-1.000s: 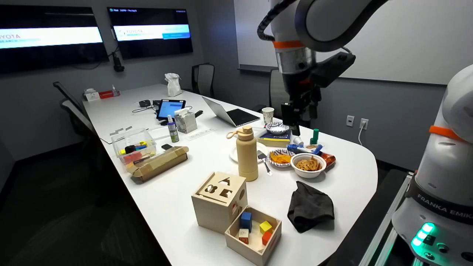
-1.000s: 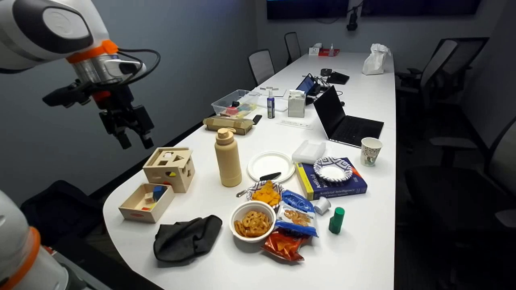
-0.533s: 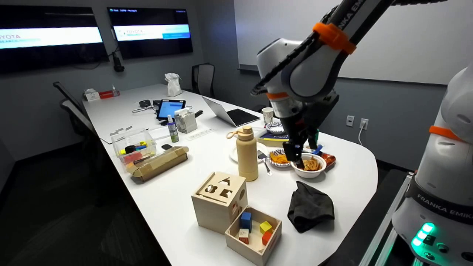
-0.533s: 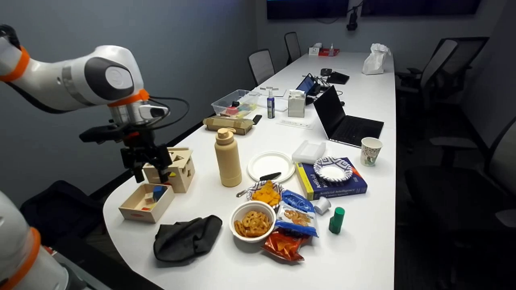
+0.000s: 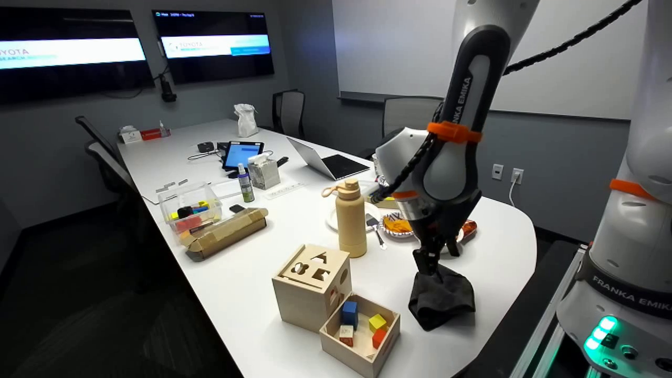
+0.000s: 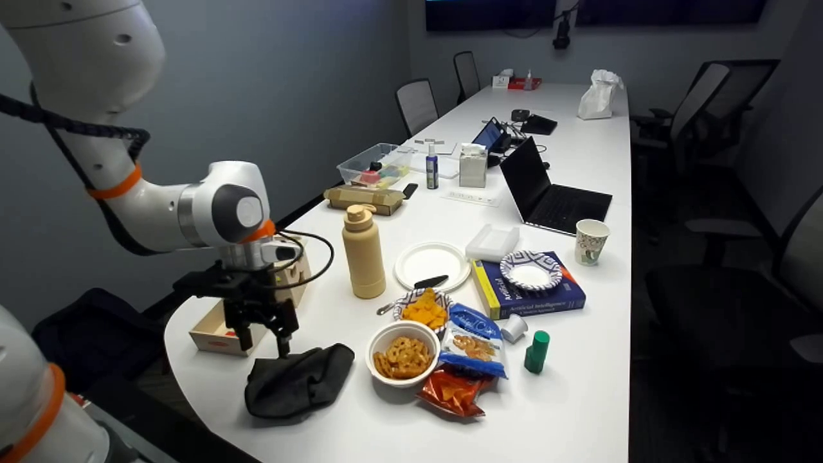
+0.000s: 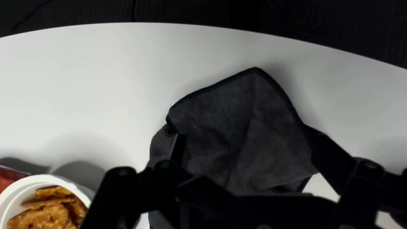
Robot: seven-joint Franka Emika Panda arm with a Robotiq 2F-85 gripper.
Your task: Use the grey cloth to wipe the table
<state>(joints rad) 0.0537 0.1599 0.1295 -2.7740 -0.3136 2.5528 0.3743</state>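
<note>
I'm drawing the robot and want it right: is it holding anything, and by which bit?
Nothing is held: the gripper stands open over the grey cloth, which lies on the table.

A tan bottle (image 6: pixel 364 256) stands upright near a white plate (image 6: pixel 424 260); a patterned bowl (image 6: pixel 529 276) sits on a blue book (image 6: pixel 543 305), a paper cup (image 6: pixel 590 242) close by.

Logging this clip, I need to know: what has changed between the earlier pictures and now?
The gripper, jaws open as before, has come down in both exterior views from high above the table to the grey cloth; whether it touches the fabric, I cannot tell. Nothing has been taken hold of or let go. The cloth, tan bottle and white bowl stayed where they were.
</note>
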